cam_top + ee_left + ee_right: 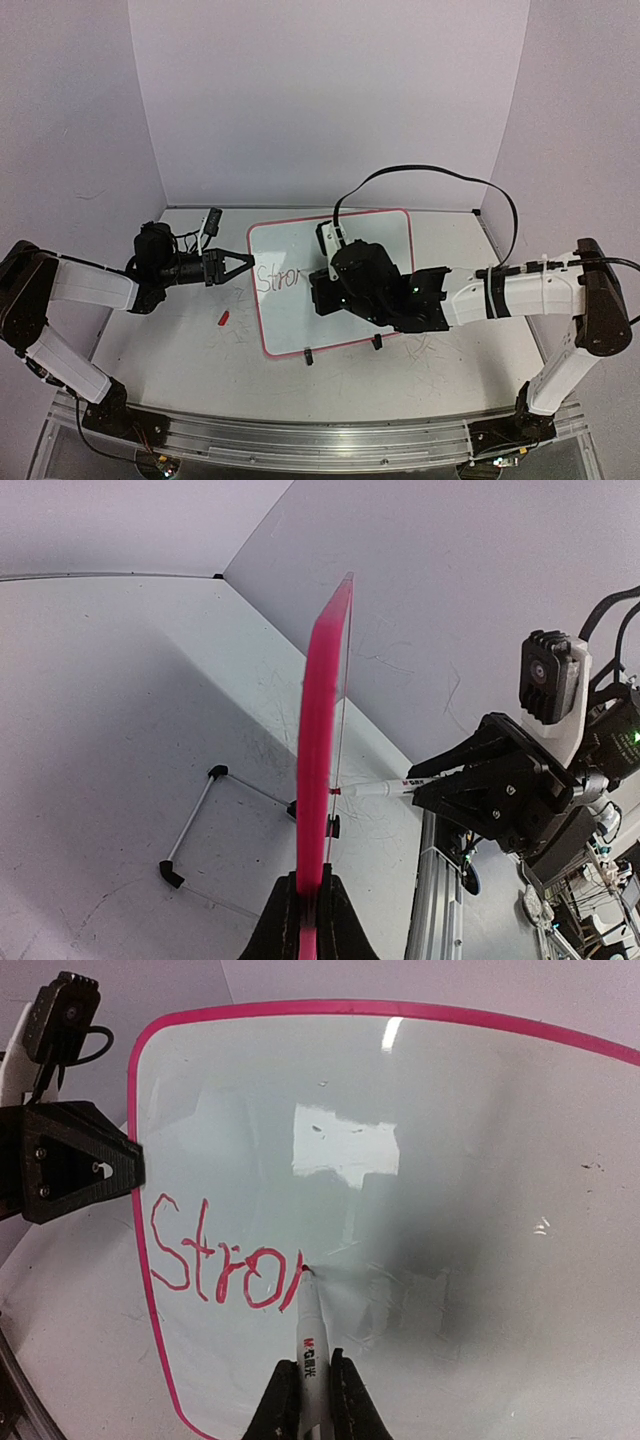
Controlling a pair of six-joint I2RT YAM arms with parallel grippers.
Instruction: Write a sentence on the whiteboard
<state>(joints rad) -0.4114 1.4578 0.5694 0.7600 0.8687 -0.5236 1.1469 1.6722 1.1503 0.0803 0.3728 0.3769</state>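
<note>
The whiteboard [290, 240] is in the middle of the bench [160, 350]. Its long side runs left to right, and its two black feet [308, 356] are at the near edge.

The top view shows both arms at once. The left fingers [248, 263] are closed on the board's left rim. A small red piece [223, 319] lies on the bench just left of the board. In this view the right arm covers its own fingers and the pen.

The right wrist view shows what the top view hides. The right fingers [310, 1365] are closed around a white marker [310, 1330]. The marker's long body points away from the fingers and up at the board, and its tip touches the shiny white face. The sentence [225, 1260] is in red. So far it reads "Stro" and the start of one more letter. It begins close to the left rim and runs toward the right, along the board's long side. The pen tip sits at the end of the last stroke. The rest of the board is bare and shiny.

The left wrist view sees the board edge-on, as a thin pink strip between the closed fingers. No letters show here. It does show a thin wire stand [195, 820] with black tips on the bench on one side of the board. On the other side the marker pokes at the board.
</note>
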